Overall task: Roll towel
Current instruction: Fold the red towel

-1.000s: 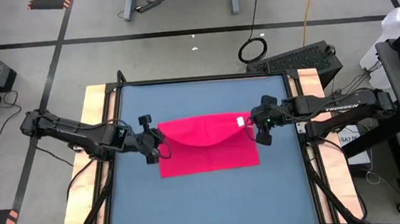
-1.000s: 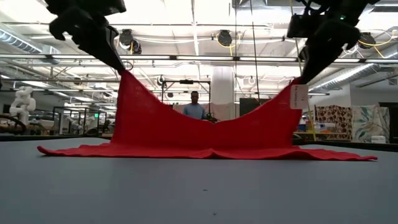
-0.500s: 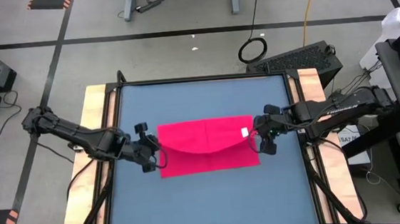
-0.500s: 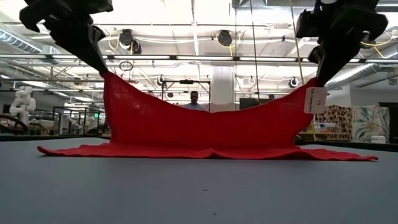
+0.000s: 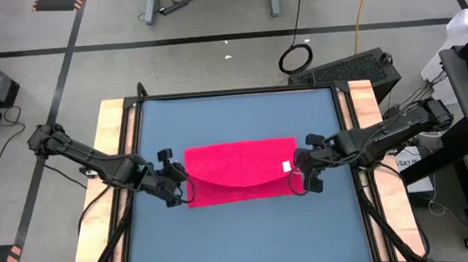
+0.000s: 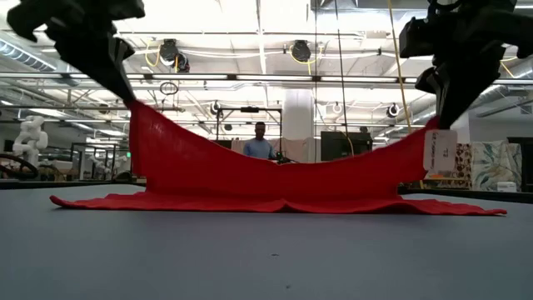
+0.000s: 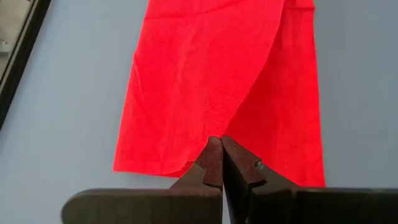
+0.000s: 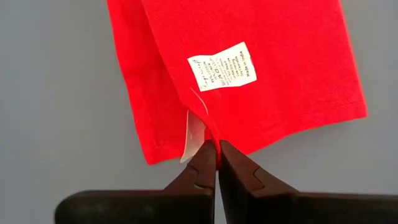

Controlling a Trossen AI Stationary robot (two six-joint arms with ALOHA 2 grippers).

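The towel point(image 5: 241, 170) lay near the middle of the desk point(image 5: 242, 231), its near part flat on the surface and one edge lifted over it. The left pincer point(image 5: 185, 186), at the towel's 9 o'clock end, was pressed together on one raised corner; the right pincer point(image 5: 294, 176), at the 3 o'clock end, was nipped shut on the other corner, just beside the white tag point(image 5: 287, 166). From desk level the lifted edge sagged in a curve between the two pincers, low in the middle, high at each grip.

This looked like a fold in hand, the raised edge being carried toward 6 o'clock over the flat layer, ahead of any rolling. The next move would seem to call for both arms travelling evenly and lowering together, so that the edge lands square and unwrinkled before release.
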